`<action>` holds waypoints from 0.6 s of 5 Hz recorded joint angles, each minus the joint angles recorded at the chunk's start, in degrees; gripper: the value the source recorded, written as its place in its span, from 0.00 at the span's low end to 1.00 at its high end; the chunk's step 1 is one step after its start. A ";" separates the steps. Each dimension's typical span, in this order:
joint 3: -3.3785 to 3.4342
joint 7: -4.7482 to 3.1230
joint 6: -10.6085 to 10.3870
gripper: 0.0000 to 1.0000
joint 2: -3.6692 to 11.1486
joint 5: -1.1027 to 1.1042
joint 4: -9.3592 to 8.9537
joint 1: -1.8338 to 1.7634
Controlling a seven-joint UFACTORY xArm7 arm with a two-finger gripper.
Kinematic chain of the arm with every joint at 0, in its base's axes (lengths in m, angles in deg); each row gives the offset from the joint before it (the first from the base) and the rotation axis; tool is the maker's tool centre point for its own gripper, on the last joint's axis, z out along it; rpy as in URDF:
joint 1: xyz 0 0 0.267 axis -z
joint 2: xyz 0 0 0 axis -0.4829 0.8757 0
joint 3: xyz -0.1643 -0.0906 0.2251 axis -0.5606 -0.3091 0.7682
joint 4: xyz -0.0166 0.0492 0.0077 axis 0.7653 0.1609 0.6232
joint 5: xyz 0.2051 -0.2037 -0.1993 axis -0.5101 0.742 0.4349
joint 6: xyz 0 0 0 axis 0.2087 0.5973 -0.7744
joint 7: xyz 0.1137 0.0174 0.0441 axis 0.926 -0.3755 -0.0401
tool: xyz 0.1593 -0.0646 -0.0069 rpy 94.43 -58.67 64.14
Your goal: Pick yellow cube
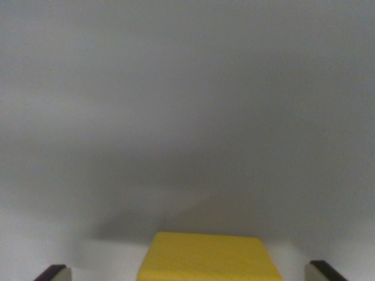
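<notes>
A yellow cube (pixel 209 257) is observed at the bottom centre of the wrist view, its lower portion cut off by the frame edge; only its upper face and a little of its front are seen, slightly blurred. It rests on a pale grey worktop (pixel 187 117), which fills the rest of the frame without visible markings. A soft shadow is noted on the worktop just above and to the upper left of the cube. The gripper (pixel 190 272) is represented only by two dark-edged, light-faced fingertips, one at the lower left corner (pixel 54 273) and one at the lower right corner of the frame. The jaws are recorded as set wide, one on each side of the cube, with clear worktop visible between each fingertip and the cube. No contact between jaws and cube is seen. The cube sits roughly midway between them, marginally nearer the right one.
</notes>
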 joint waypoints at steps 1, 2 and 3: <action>0.00 0.00 0.00 0.00 0.00 0.00 0.00 0.00; 0.00 0.00 0.00 1.00 0.00 0.00 0.00 0.00; 0.00 0.00 0.00 1.00 0.00 0.00 0.00 0.00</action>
